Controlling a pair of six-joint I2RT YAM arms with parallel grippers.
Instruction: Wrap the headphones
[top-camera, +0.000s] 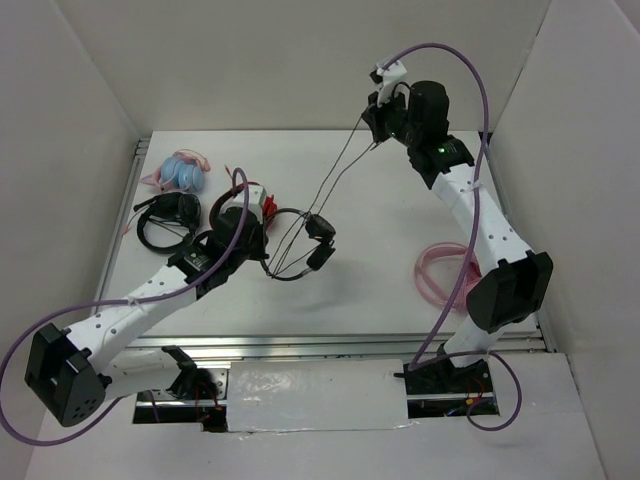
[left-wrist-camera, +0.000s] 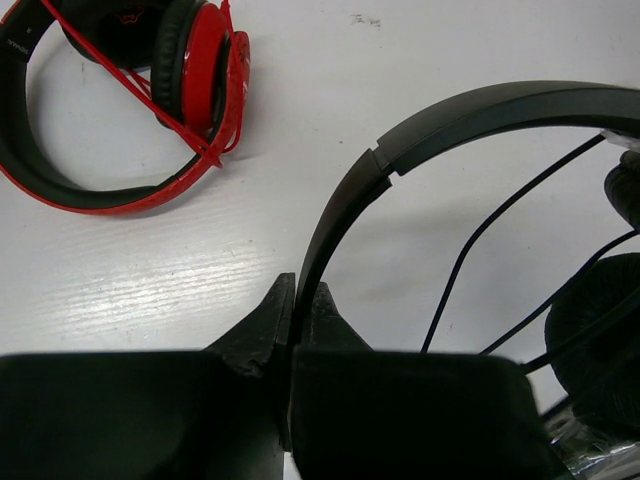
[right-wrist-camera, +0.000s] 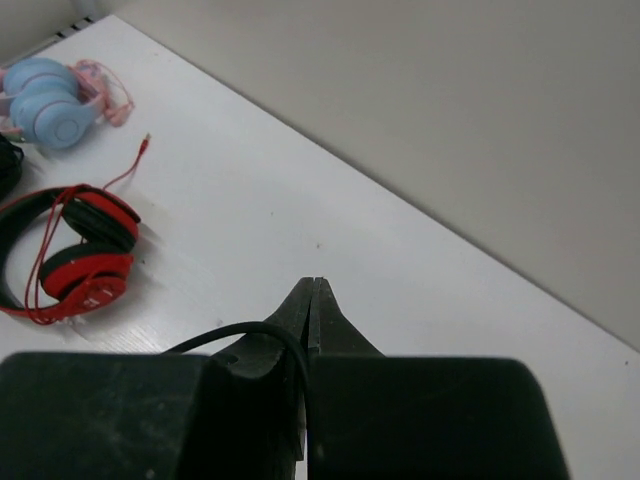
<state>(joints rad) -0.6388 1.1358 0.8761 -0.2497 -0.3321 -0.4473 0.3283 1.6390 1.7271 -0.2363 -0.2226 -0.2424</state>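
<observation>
The small black headphones (top-camera: 300, 245) hang just above the table centre, their two earcups (top-camera: 320, 240) on the right. My left gripper (top-camera: 262, 250) is shut on the thin headband (left-wrist-camera: 480, 110), which passes between the fingertips (left-wrist-camera: 297, 300); one earcup (left-wrist-camera: 600, 340) shows at the right edge. The thin black cable (top-camera: 340, 175) runs taut up and back from the earcups. It ends at my right gripper (top-camera: 376, 128), raised at the far side. In the right wrist view that gripper (right-wrist-camera: 316, 292) is shut on the cable (right-wrist-camera: 250, 328), which loops in from the left.
Red-and-black headphones (left-wrist-camera: 120, 100) lie just left of the left gripper. A bulkier black headset (top-camera: 165, 218) and blue-and-pink headphones (top-camera: 182, 172) sit at the far left. A coiled pink cable (top-camera: 440, 275) lies by the right arm. White walls enclose the table.
</observation>
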